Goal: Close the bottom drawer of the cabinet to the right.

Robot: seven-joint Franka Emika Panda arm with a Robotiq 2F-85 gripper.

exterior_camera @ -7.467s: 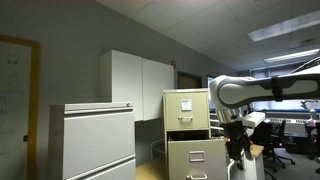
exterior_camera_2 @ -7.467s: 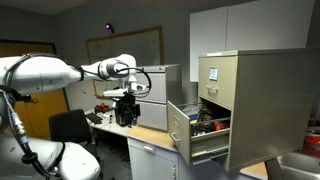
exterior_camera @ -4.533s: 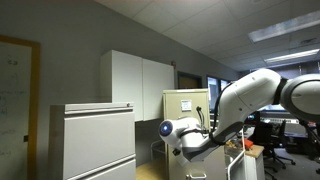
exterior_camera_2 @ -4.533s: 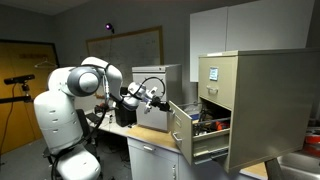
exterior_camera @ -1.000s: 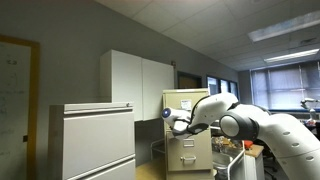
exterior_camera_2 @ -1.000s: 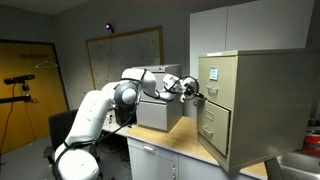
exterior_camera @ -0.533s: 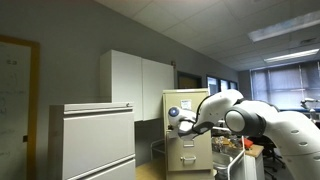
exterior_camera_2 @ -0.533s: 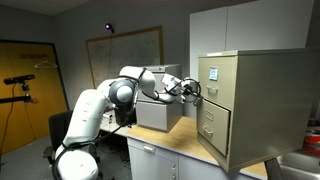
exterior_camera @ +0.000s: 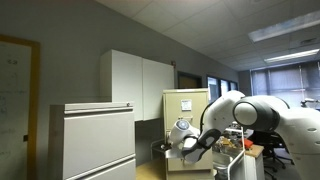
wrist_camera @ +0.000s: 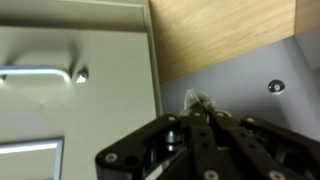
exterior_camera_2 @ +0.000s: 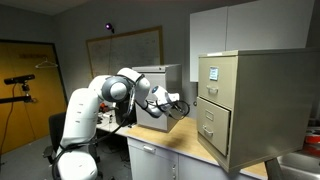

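Closest in, the wrist view shows the gripper [wrist_camera: 199, 117] with its dark fingers [wrist_camera: 186, 140] drawn together to a narrow point and nothing seen between them; the tips are blurred. Just beyond them lie a beige drawer front [wrist_camera: 75, 90] with a silver handle [wrist_camera: 36, 72], a strip of wooden counter [wrist_camera: 225, 35] and a grey panel [wrist_camera: 260, 95]; which drawer this is cannot be told here. In an exterior view the gripper [exterior_camera_2: 180, 104] hangs over the counter [exterior_camera_2: 178, 140], apart from the cabinet [exterior_camera_2: 260, 100], which stands on the counter's far end. The bottom drawer [exterior_camera_2: 212, 128] sits flush with the cabinet face, under the top drawer [exterior_camera_2: 211, 78]. A grey box [exterior_camera_2: 158, 100] stands behind the arm [exterior_camera_2: 125, 90]. In an exterior view the arm [exterior_camera: 215, 125] crosses the cabinet [exterior_camera: 187, 103] and hides most of its lower half, so the drawer is hard to make out there. A pale grey lateral cabinet [exterior_camera: 95, 140] stands beside it, with white cupboards [exterior_camera: 140, 85] behind. Farther back are a whiteboard [exterior_camera_2: 125, 48] and an orange door [exterior_camera_2: 25, 85].
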